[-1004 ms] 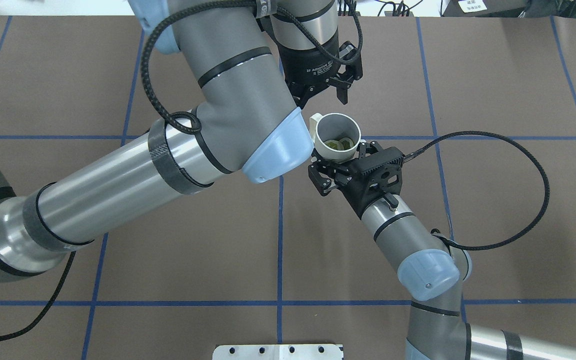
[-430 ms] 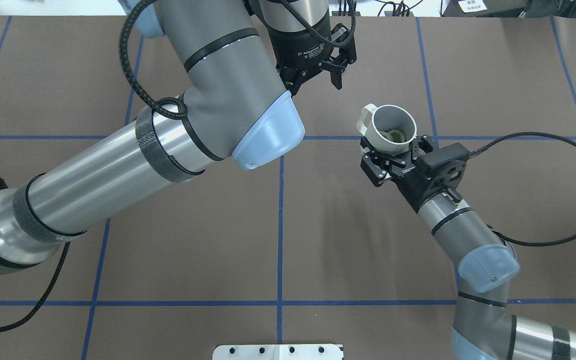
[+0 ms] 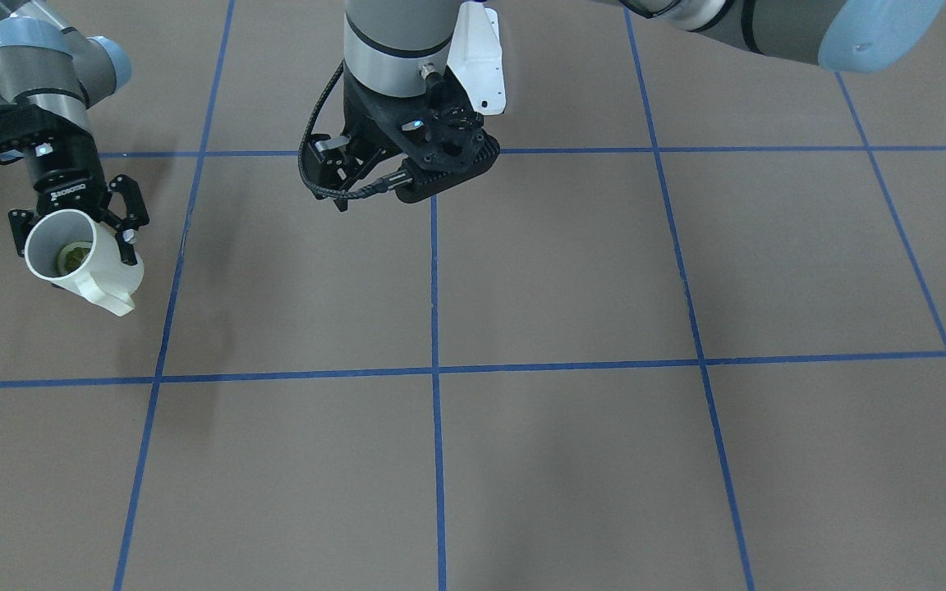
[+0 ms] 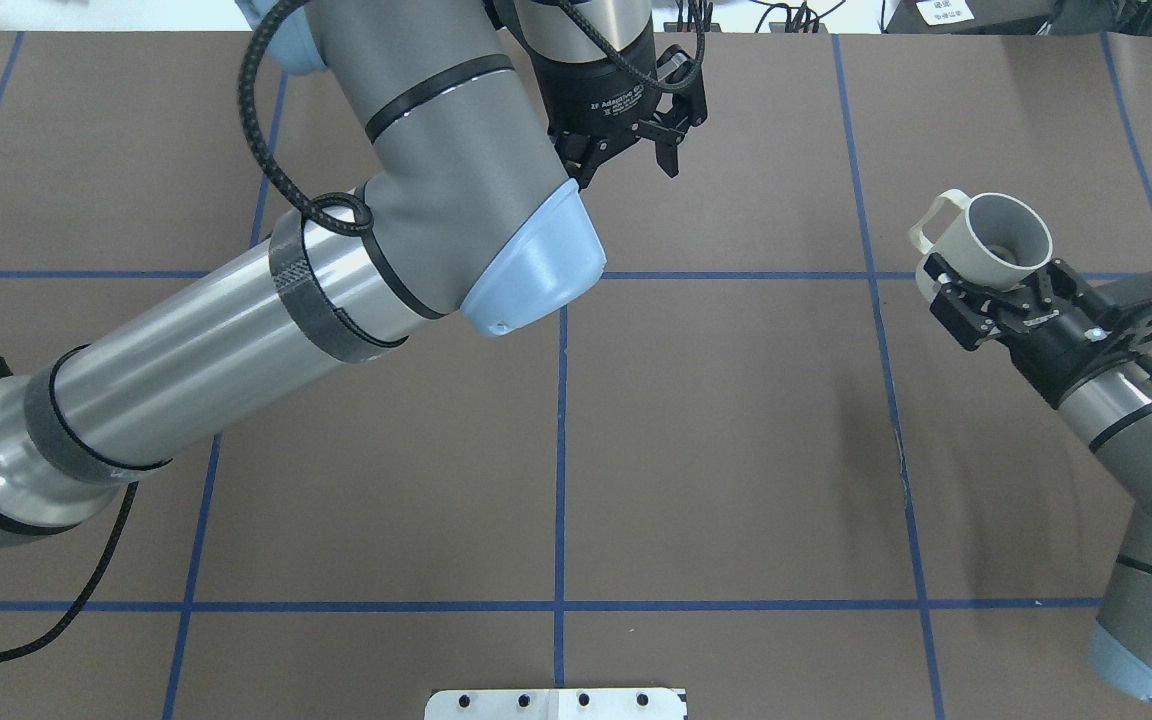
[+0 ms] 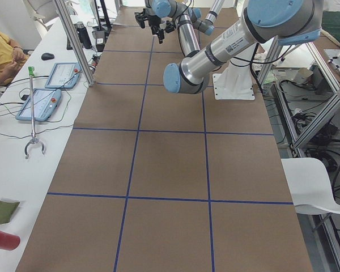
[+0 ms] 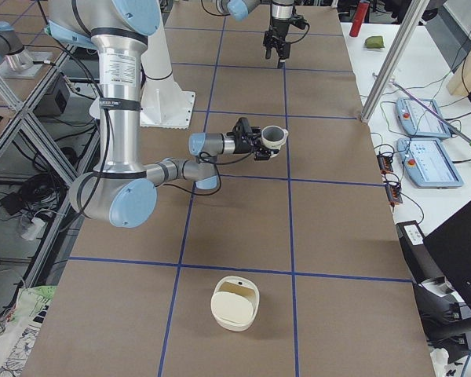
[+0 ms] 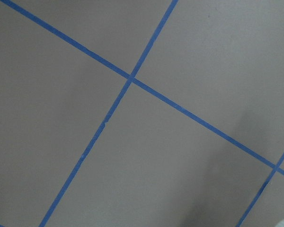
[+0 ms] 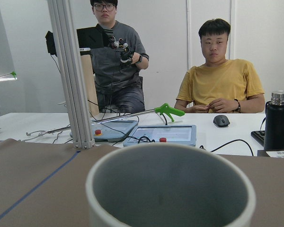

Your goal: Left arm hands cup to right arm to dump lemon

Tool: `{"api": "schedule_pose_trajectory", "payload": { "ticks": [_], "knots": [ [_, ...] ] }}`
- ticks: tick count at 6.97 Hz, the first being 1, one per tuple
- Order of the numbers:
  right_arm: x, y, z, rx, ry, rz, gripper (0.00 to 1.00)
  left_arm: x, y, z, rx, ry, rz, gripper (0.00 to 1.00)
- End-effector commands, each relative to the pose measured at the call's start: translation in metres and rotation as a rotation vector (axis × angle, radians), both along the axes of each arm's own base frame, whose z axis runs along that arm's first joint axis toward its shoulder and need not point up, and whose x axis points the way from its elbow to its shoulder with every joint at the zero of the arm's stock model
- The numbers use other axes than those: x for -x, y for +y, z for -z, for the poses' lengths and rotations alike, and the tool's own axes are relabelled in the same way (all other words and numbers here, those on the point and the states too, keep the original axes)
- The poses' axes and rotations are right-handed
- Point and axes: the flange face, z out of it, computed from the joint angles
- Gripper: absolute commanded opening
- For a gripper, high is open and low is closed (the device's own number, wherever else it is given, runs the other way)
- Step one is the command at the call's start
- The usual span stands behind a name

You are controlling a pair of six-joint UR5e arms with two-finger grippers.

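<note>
My right gripper [image 4: 994, 292] is shut on the white cup [image 4: 1002, 243] and holds it above the table at the right side, handle pointing toward the left arm. It also shows in the front-facing view, where the right gripper [image 3: 72, 223] grips the cup [image 3: 83, 263] and a lemon slice [image 3: 71, 258] lies inside. The right wrist view looks over the cup's rim [image 8: 170, 156]. My left gripper [image 4: 626, 150] is open and empty, well to the left of the cup near the table's far edge. The left wrist view shows only bare table.
A white squarish container [image 6: 235, 302] sits on the table toward the robot's right end. A metal plate [image 4: 556, 703] is at the near edge. Two operators [image 8: 220, 80], control tablets [image 8: 161, 135] and a black bottle [image 8: 277, 120] are beyond the far edge.
My right arm has carried the cup to the right, away from the left gripper. The left gripper stayed open and drew back a little toward the far edge.
</note>
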Motion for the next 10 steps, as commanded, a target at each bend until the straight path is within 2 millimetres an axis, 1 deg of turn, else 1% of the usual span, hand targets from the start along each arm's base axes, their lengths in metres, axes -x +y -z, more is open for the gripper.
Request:
{"api": "schedule_pose_trajectory", "payload": {
  "ticks": [1,2,3,4,5,6,7,8,9,10],
  "knots": [
    [-0.064,-0.028,-0.028,0.096,-0.076,0.011,0.18,-0.002,0.002,0.000,0.004,-0.001,-0.002,1.00],
    [-0.087,-0.038,-0.037,0.153,-0.150,0.040,0.18,-0.003,0.002,0.000,0.010,-0.001,0.000,1.00],
    [-0.115,-0.036,-0.065,0.227,-0.155,0.054,0.18,-0.004,0.003,0.001,0.018,-0.001,0.007,1.00],
    [-0.140,-0.036,-0.084,0.308,-0.228,0.051,0.17,-0.005,0.004,0.000,0.021,-0.002,0.006,1.00],
    [-0.179,-0.022,-0.099,0.332,-0.259,0.049,0.18,-0.006,0.004,-0.001,0.022,-0.003,0.005,1.00],
    [-0.215,0.007,-0.122,0.332,-0.276,0.037,0.18,-0.007,0.004,-0.001,0.021,-0.004,0.004,1.00],
    [-0.240,0.042,-0.151,0.355,-0.351,0.021,0.17,-0.008,0.004,-0.002,0.022,-0.005,0.004,1.00],
    [-0.254,0.064,-0.187,0.371,-0.468,0.013,0.16,-0.007,0.003,-0.003,0.022,-0.007,0.007,1.00],
    [-0.270,0.084,-0.214,0.374,-0.496,0.000,0.17,-0.008,0.004,-0.002,0.021,-0.006,0.005,1.00],
    [-0.285,0.101,-0.224,0.396,-0.540,-0.031,0.18,-0.008,0.006,-0.001,0.019,-0.004,0.002,1.00]
  ]
}}
